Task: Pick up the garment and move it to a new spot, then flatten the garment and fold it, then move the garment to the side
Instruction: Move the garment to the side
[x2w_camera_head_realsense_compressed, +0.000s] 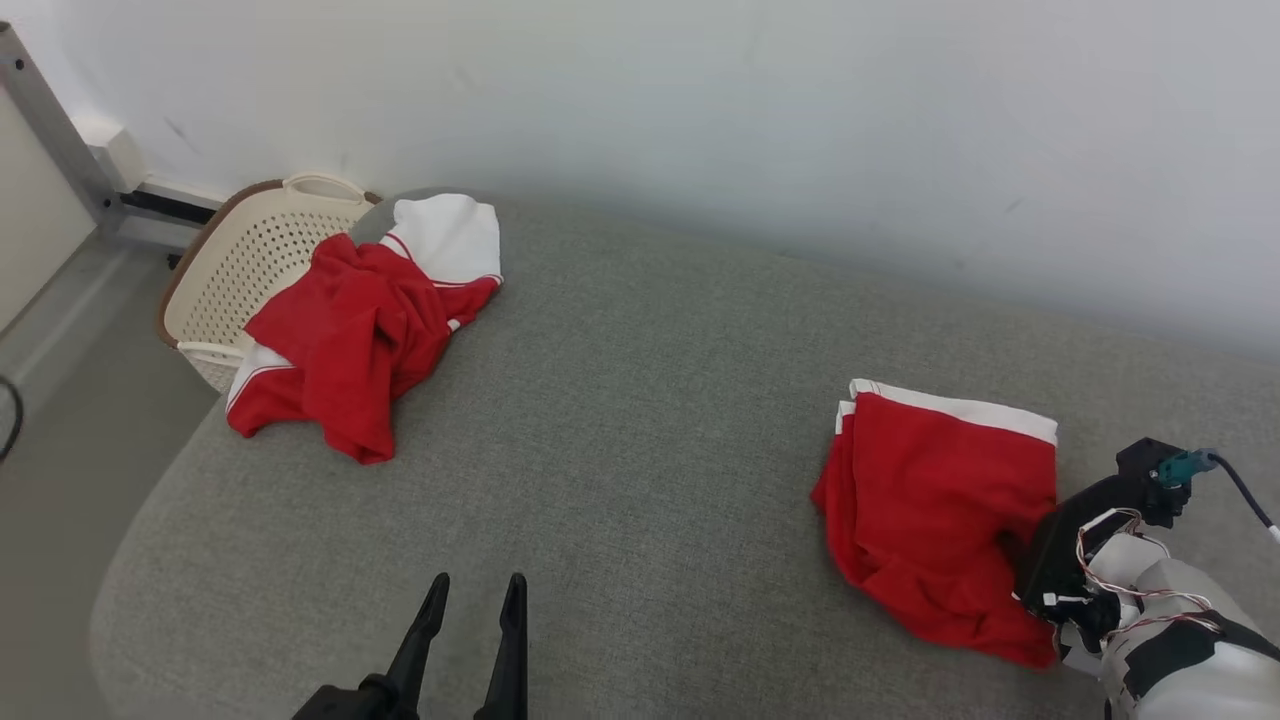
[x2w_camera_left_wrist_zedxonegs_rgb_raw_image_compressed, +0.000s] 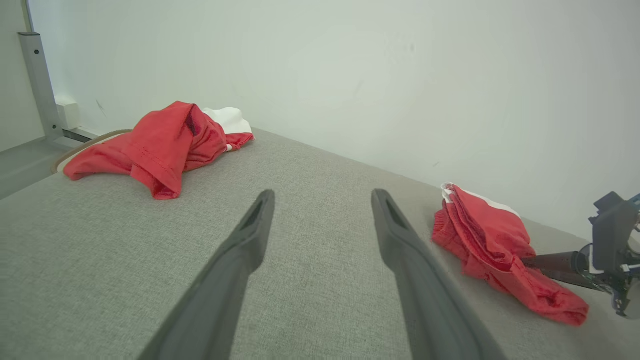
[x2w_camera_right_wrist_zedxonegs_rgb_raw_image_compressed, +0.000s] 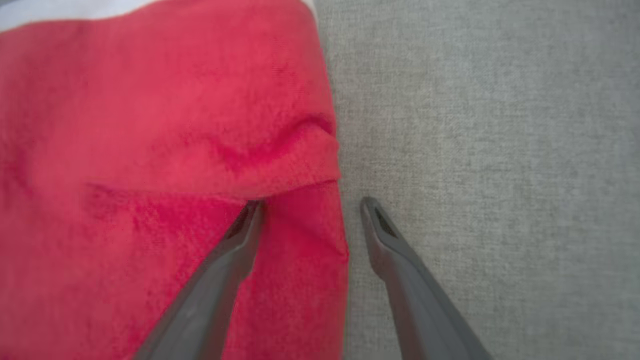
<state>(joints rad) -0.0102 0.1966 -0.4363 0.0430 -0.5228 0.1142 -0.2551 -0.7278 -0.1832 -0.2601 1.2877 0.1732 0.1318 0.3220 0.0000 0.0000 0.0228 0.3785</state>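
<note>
The folded garment is laid at the right of the cushion, its blurred edge apparently straddled by the spread right gripper, which should be lowered until every layer is caught; the left gripper is held open.

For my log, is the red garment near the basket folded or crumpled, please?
Crumpled: the garment lies in a bunched heap, partly draped over the basket rim.

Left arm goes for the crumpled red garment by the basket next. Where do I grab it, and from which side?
Probably the bunched red flap nearest the robot on the crumpled garment: it stands up off the grey surface, so the jaws can straddle it. Bring the open left gripper in from the near side; the far side overlaps the basket.
</note>
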